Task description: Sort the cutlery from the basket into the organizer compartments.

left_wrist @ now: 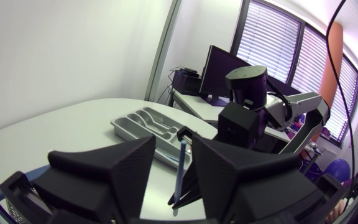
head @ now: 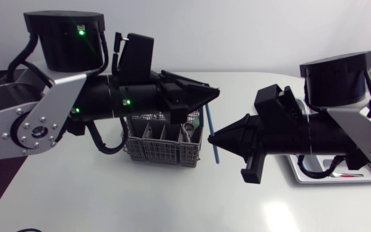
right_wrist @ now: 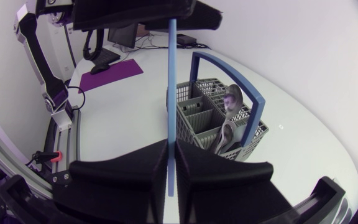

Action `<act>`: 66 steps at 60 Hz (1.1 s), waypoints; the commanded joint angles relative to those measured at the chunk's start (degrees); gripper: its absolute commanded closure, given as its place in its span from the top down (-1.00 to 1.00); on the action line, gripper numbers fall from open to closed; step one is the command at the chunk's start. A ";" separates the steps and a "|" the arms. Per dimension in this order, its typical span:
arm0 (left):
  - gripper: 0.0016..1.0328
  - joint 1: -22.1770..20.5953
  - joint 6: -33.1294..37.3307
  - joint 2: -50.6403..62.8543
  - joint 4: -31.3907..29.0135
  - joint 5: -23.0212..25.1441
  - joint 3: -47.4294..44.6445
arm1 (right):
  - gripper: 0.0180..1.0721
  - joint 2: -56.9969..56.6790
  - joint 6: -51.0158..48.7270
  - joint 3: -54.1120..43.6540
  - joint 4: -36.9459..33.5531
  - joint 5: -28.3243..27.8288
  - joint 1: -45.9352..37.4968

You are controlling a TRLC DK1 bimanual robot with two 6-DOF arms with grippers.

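Right hand [head: 213, 137]: clenched on the blue cutlery piece [right_wrist: 171, 81], gripping its lower part, and I've got it upright.
Blue piece: I'm holding it above the bench [head: 108, 193], just beside the basket; I can't tell what kind of utensil it is.
Left hand [head: 216, 95]: released, with fingers spread either side of the blue piece's upper end, right above my right hand.
Basket [head: 156, 153]: grey mesh with a blue handle, sitting under my left arm, with metal spoons [right_wrist: 231, 99] standing in one compartment.
Organizer [left_wrist: 124, 127]: grey tray on the bench beneath my right arm, well apart from the basket.
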 commanded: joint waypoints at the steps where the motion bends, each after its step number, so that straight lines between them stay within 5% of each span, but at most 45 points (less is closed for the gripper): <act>1: 0.62 1.52 -1.73 -0.54 -0.33 0.59 3.17 | -0.89 -1.98 1.16 -0.59 -1.07 -0.05 0.38; 9: 0.80 5.74 -1.64 -1.33 -1.21 0.50 4.93 | -0.89 -5.06 0.81 -2.08 -3.00 0.66 -0.50; 33: 0.84 16.38 6.97 -0.01 -6.83 -2.58 8.26 | -0.88 -12.88 -4.82 -5.95 -10.82 -1.89 -15.35; 48: 0.85 14.62 20.77 0.43 -11.75 -10.31 5.98 | -0.88 -11.03 -8.60 -6.83 -11.09 -1.80 -31.08; 66: 0.85 7.50 35.18 4.30 -15.45 -19.28 1.32 | -0.89 4.44 -9.04 -2.87 -7.83 2.33 -44.70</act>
